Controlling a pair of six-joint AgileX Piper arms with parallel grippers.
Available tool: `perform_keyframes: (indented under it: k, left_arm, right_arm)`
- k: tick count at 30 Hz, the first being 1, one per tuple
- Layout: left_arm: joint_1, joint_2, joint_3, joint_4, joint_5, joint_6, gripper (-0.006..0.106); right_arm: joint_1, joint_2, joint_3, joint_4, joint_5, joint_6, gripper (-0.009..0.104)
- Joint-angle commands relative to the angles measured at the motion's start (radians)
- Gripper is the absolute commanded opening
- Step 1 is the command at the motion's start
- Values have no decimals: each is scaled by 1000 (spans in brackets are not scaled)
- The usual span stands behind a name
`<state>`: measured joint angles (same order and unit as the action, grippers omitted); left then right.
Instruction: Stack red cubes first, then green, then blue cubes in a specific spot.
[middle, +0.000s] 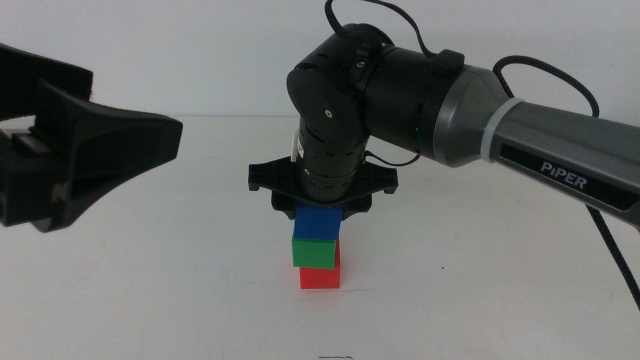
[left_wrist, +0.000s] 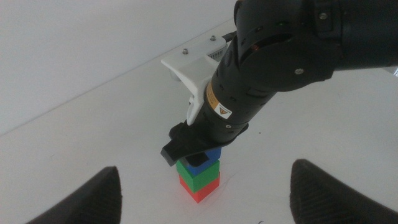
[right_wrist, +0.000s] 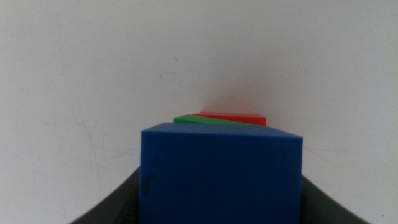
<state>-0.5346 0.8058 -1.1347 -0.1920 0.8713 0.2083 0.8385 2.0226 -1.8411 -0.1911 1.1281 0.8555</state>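
Here's the right gripper (middle: 322, 205), pointing straight down over the middle of the plain white matte table (middle: 150, 290), and it has the small solid deep blue cube (middle: 319, 222) clamped between its dark jaws. The blue cube sits on top of the small matte green cube (middle: 315, 251), which rests on the small bright red cube (middle: 320, 277), itself flat on the tabletop. The stack is not square: the green cube is turned a little against the red one below.

From the right wrist view the blue cube (right_wrist: 221, 171) fills the space between the jaws, and only thin slivers of green (right_wrist: 208, 120) and red (right_wrist: 233, 116) peek out behind its top edge. In the left wrist view the black arm covers most of the blue cube (left_wrist: 213, 154); green (left_wrist: 198, 170) and red (left_wrist: 199, 185) show clearly below.

Over on the left, the left gripper (middle: 60, 150) hangs above the table, well apart from the stack, jaws spread wide, cut off by the picture's edge.
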Motion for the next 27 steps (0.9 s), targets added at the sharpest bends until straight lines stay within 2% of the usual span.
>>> perform_keyframes:
  k: [1, 7, 11, 12, 21, 27]
  left_arm:
    - [-1, -3, -24, -11, -67, -2, 91]
    - [-1, -3, -24, -11, -67, -2, 91]
    - [-1, -3, -24, -11, -67, -2, 91]
    - [-1, -3, -24, -11, -67, -2, 91]
    - [-1, -3, -24, -11, -67, -2, 91]
    - [-1, -3, -24, -11, -67, -2, 91]
  right_arm:
    - [-2, -50, -33, -32, -19, -5, 4]
    - [-2, -32, -33, -32, -15, -5, 13]
    - [-2, -32, -33, -32, -15, -5, 26]
    - [-2, -32, -33, -32, -14, -6, 54]
    - [-2, -34, -42, -26, -3, -14, 72]
    - [-2, -34, -129, -28, 88, -35, 73]
